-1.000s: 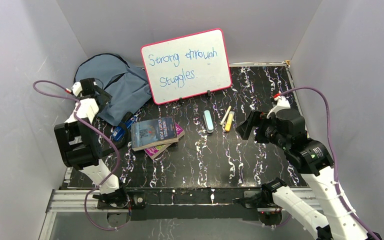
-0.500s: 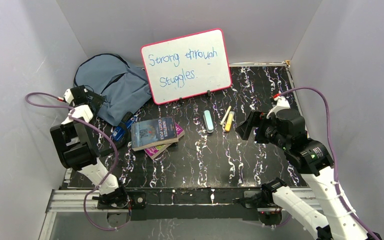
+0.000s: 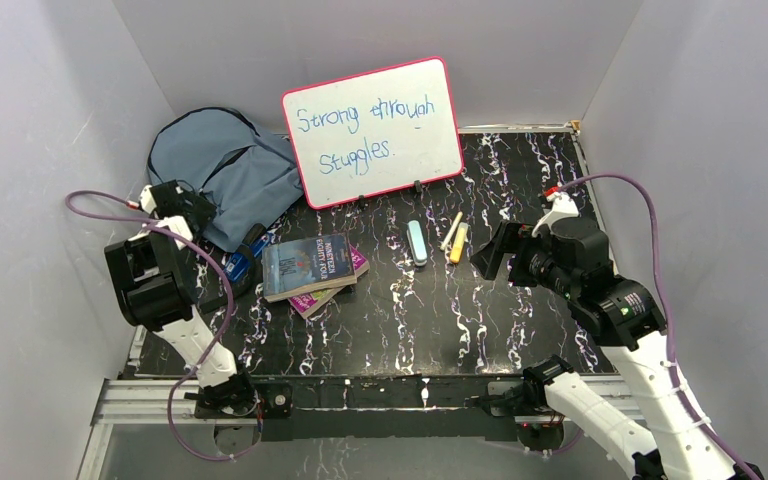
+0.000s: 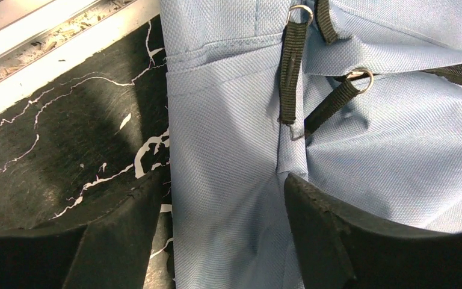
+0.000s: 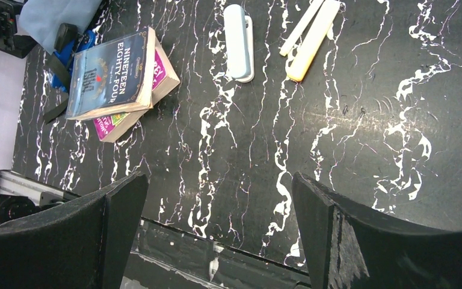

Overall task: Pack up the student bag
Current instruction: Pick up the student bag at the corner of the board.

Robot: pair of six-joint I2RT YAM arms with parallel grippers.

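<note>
The student bag (image 3: 225, 165) is a grey-blue fabric backpack lying at the back left, partly behind the whiteboard. In the left wrist view its cloth (image 4: 228, 150) fills most of the frame, with two dark zipper pulls (image 4: 292, 66) on metal rings. My left gripper (image 3: 182, 202) is at the bag's left edge. Its jaws (image 4: 222, 180) straddle a fold of cloth: the right finger (image 4: 325, 235) touches it, the left finger (image 4: 120, 235) rests on the table beside it. My right gripper (image 3: 488, 252) hovers open and bare (image 5: 219, 177) above the right of the table.
Two stacked books (image 3: 310, 268) (image 5: 114, 72) lie near the bag's front edge, beside a blue item (image 3: 240, 262) under a strap. A pale blue case (image 3: 416, 242) (image 5: 236, 41) and two markers (image 3: 455, 240) (image 5: 313, 39) lie mid-table. A pink-framed whiteboard (image 3: 375, 130) leans on the back wall.
My left arm has shifted along the bag's left edge and its jaws have drawn closer together around the cloth. The right arm has not moved.
</note>
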